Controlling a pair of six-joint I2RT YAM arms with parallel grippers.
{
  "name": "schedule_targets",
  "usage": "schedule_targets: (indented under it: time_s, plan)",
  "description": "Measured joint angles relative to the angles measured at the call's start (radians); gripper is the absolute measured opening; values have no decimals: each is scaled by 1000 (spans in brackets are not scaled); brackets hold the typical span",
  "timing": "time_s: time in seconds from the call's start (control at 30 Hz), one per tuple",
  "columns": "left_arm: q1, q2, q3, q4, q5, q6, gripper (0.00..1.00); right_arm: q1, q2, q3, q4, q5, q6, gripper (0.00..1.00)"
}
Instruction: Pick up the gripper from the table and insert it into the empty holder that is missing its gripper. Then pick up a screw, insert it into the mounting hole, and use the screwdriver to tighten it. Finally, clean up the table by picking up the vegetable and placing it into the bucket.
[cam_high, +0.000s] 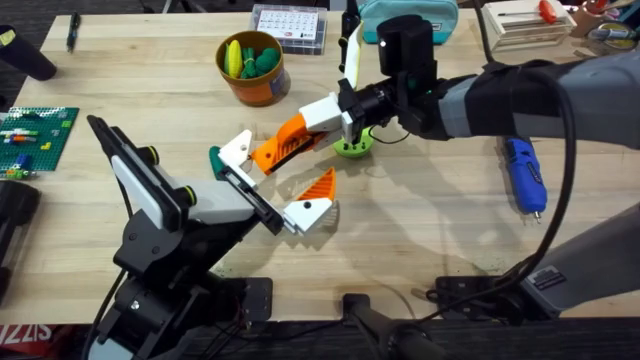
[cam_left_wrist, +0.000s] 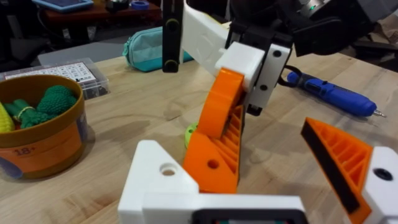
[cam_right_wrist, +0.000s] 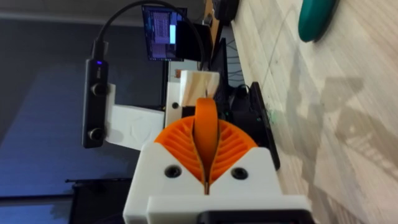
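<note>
My right gripper (cam_high: 347, 118) is shut on the gripper (cam_high: 292, 138), an orange ribbed wedge held above the table. Its base end is just short of the holder (cam_high: 238, 150), a white block on the black rail my left arm carries. The holder (cam_left_wrist: 158, 177) sits at one end of the rail, and a white block with an orange finger (cam_high: 315, 200) sits at the other. The lime-green dish (cam_high: 352, 147) lies under the right gripper. Farther back stands the bucket (cam_high: 253, 68), and the blue screwdriver (cam_high: 525, 175) lies at the right.
The bucket holds yellow and dark green toys (cam_high: 250, 58). A clear parts box (cam_high: 290, 27) and a teal pouch (cam_high: 405, 15) sit at the back. A green baseplate (cam_high: 30, 140) lies at the left edge. Cables run along the front edge.
</note>
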Motion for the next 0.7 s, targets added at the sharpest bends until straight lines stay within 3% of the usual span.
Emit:
schedule_targets:
  time_s: [0.23, 0.5, 0.7]
  plan:
    - [2, 3, 1, 5, -6, -1, 988, -12, 3, 1, -15, -4, 5, 23]
    - [2, 3, 1, 6, -6, -1, 988, -83, 3, 1, -15, -54, 43, 21]
    - [2, 3, 1, 8, -1, -1, 988, -67, 3, 1, -15, -78, 49, 21]
